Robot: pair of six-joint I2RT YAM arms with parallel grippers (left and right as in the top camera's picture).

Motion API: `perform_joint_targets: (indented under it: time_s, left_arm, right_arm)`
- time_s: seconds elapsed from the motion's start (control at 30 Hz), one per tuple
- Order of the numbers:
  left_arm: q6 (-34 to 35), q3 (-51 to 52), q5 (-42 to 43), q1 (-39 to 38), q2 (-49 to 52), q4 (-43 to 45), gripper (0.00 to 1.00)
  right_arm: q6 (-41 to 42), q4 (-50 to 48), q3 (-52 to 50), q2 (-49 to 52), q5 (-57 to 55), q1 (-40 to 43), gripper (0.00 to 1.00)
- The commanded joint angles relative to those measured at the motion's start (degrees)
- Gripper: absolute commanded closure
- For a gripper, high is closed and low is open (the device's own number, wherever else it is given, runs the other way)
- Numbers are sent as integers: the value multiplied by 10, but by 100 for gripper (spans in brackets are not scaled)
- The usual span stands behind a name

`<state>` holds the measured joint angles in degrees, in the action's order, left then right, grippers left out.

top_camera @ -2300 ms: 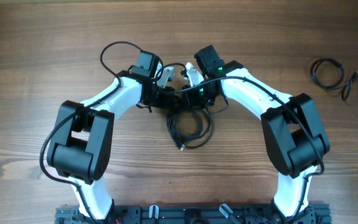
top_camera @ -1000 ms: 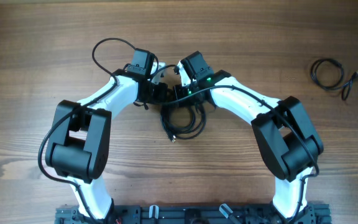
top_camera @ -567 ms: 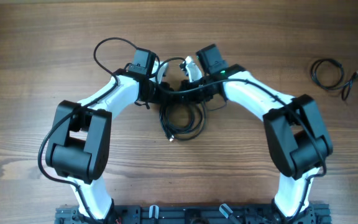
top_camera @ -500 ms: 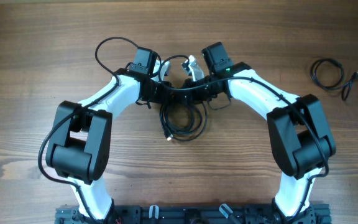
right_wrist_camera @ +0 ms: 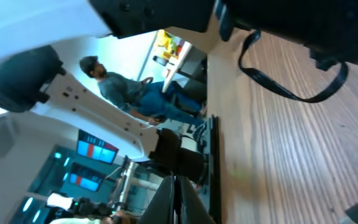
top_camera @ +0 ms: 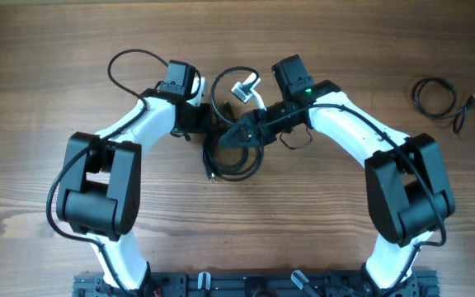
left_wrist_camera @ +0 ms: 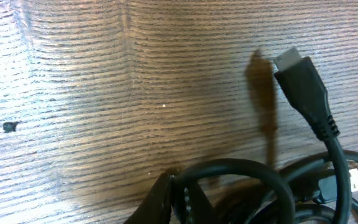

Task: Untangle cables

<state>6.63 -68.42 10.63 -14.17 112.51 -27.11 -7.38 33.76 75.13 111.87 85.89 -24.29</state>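
The tangled cables [top_camera: 233, 158] lie as a bunch of thin black loops on the wooden table between my two arms. In the left wrist view my left gripper [left_wrist_camera: 176, 200] is shut on one black loop [left_wrist_camera: 253, 171] of the bunch, and a black plug end [left_wrist_camera: 303, 84] hangs over the wood. In the overhead view the left gripper [top_camera: 209, 115] sits at the bunch's upper left. My right gripper [top_camera: 246, 88] is shut, raised above the bunch. Its shut jaws [right_wrist_camera: 176, 199] show in the right wrist view.
A separate coiled black cable [top_camera: 434, 96] with a plug end lies at the far right of the table. A thick black wire [top_camera: 126, 66] loops out from the left arm. The right wrist view is tilted toward the room beyond the table edge.
Both grippers moved, the left one leftward and toward the far side, the right one upward. The cable bunch slid left with the left gripper.
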Motion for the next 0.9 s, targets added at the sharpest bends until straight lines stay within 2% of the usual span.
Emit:
perform_joint_targets:
  time_s: [0.0, 0.2, 0.53, 0.57, 0.6, 0.63, 0.8, 0.87]
  left_arm:
    - [12, 3, -11, -1, 5, 1, 91]
    - [12, 3, -11, -1, 5, 1, 91]
    - [14, 3, -11, -2, 5, 1, 90]
    - [14, 3, -11, -2, 5, 1, 90]
    - [14, 3, -11, -2, 5, 1, 90]
    - [14, 3, -11, -2, 5, 2, 90]
    - [13, 3, -10, -2, 5, 2, 91]
    - [13, 3, 8, -2, 5, 4, 91]
  right_arm:
    - [25, -3, 2, -9, -91, 5, 96]
    - [169, -2, 2, -9, -386, 5, 96]
    - [265, -1, 2, -7, -703, 5, 95]
    - [275, -1, 2, -7, -720, 5, 94]
    - [275, -1, 2, -7, -721, 5, 87]
    - [275, -1, 2, -7, -721, 5, 85]
    - [275, 1, 1, -7, -677, 4, 83]
    - [303, 1, 1, -7, -671, 3, 80]
